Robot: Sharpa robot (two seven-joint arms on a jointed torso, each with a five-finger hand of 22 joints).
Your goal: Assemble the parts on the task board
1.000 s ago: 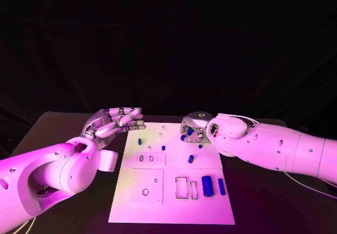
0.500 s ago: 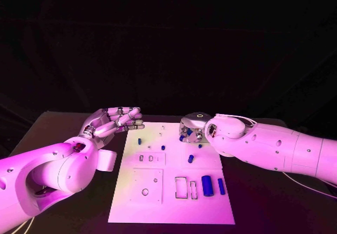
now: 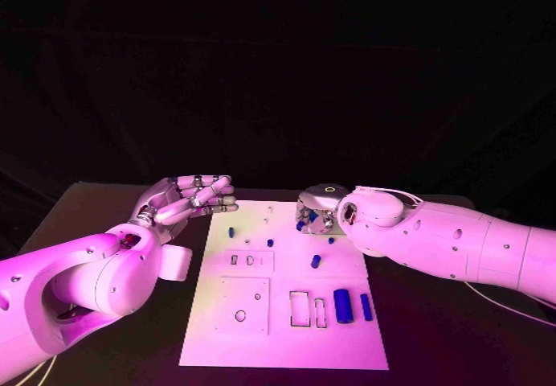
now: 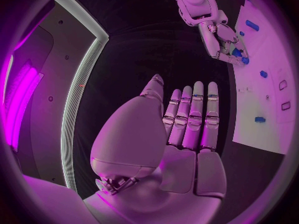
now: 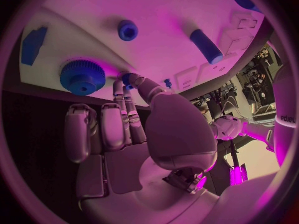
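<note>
A small blue part point(image 5: 127, 79) was pinched between the fingertips of the right hand point(image 3: 320, 211), low over the far right area of the task board point(image 3: 284, 334), just beside a blue toothed gear point(image 5: 82, 76) near the board's edge. The left hand point(image 3: 186, 203) was held above the table off the board's left side, nothing in it and its fingers straight and together rather than spread.

Several risks were judged from this. The pinch was made by the fingertips alone, so the small part could be tilted or dropped if it were pressed down off-centre. The spot beneath the fingers was hidden by the hand in the head view, so alignment could not be confirmed. The gear lay close enough that it might be nudged by the curled fingers.

A blue peg point(image 5: 127, 30) and a blue cylinder point(image 5: 206, 46) stood or lay further along the board, and two longer blue bars point(image 3: 343, 305) near its right front remained unplaced.
</note>
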